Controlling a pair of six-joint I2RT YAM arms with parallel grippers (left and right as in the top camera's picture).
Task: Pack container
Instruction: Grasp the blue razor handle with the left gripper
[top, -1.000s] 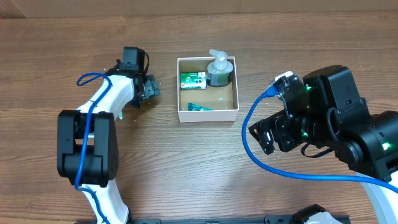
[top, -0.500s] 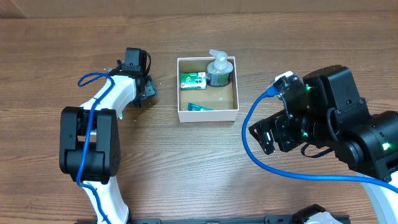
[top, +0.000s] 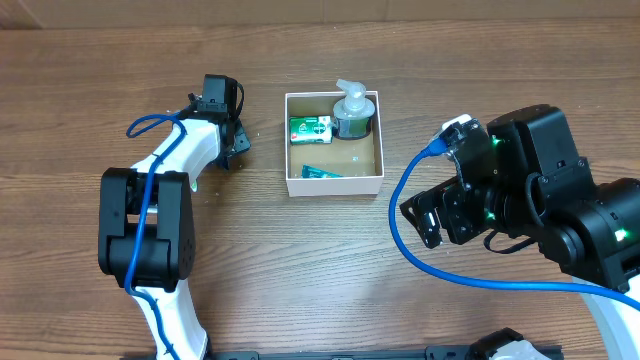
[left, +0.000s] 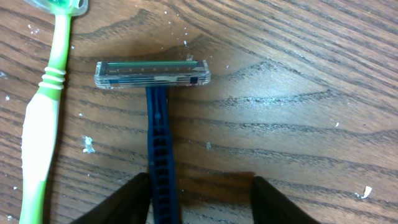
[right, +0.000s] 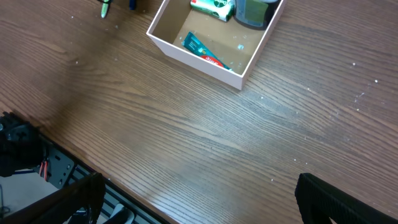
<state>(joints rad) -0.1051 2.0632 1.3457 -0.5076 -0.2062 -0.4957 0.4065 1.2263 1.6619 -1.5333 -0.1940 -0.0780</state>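
Observation:
The container, a square white-walled box with a tan floor, sits at the middle back of the table and also shows in the right wrist view. It holds a pump bottle, a green-and-white packet and a teal tube. My left gripper is left of the box, low over the table. In the left wrist view it is open, and a blue razor lies between its fingers, close to the left one. My right gripper is open and empty, right of the box.
A green-and-white toothbrush lies beside the razor, to its left in the left wrist view. Small white crumbs dot the wood there. The table's front edge and a dark rail show in the right wrist view.
My left gripper has shifted slightly toward the back of the table and turned a little. The right arm and the box contents have not moved.

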